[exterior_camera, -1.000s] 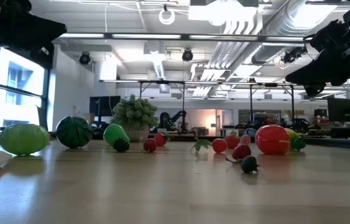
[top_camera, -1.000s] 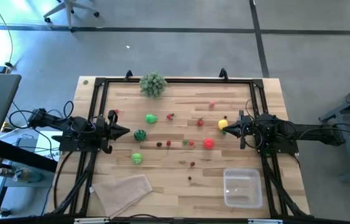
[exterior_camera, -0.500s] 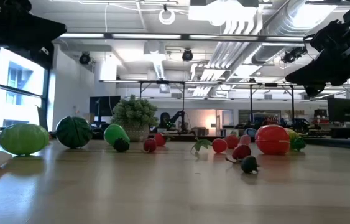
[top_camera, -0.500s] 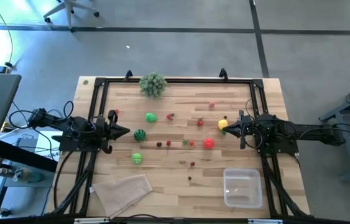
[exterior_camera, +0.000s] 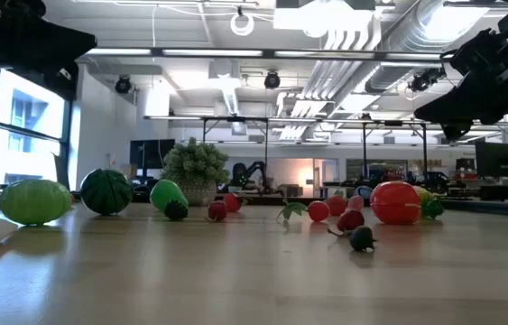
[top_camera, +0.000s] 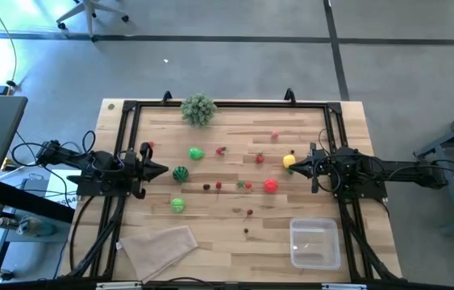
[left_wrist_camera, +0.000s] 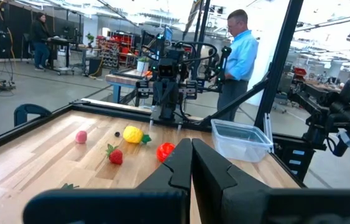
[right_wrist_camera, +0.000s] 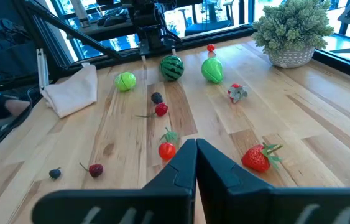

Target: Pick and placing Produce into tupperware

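On wooden table, scattered produce; workshop behind.

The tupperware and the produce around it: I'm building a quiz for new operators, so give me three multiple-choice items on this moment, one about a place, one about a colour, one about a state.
1. Where is the tupperware?
A. table's centre
B. near corner on the right arm's side
C. beside the plant

2. What colour is the round fruit lying nearest the tupperware's side of the table?
A. red
B. blue
C. white

3. What state is the tupperware in?
A. full of produce
B. empty, no lid
C. held by an end effector

Answers:
1. B: the high view shows it below the right end effector, opposite the beige cloth.
2. A: it shows red in the high view.
3. B: its clear bottom is bare; the left end effector and the right one both hover shut, apart from it.
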{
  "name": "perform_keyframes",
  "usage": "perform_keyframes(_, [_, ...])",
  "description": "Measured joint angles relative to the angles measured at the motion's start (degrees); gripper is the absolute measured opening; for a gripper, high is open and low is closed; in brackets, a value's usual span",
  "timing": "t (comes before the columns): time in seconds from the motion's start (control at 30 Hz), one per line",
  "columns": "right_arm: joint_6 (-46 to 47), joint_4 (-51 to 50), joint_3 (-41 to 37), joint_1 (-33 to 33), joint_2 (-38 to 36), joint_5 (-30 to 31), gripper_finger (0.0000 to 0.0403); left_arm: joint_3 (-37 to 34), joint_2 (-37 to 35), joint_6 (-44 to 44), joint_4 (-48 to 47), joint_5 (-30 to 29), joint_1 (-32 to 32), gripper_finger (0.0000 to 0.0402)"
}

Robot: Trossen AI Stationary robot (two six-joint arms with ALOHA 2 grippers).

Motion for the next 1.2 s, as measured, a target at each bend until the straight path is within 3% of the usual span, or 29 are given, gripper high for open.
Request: perform_keyframes(1.2, [-1.0, 0.2, 0.0, 0.0, 0.0, 1.8, 0.0, 0.0, 0.0, 0.0, 0.3, 0.0, 0.0, 0.0001])
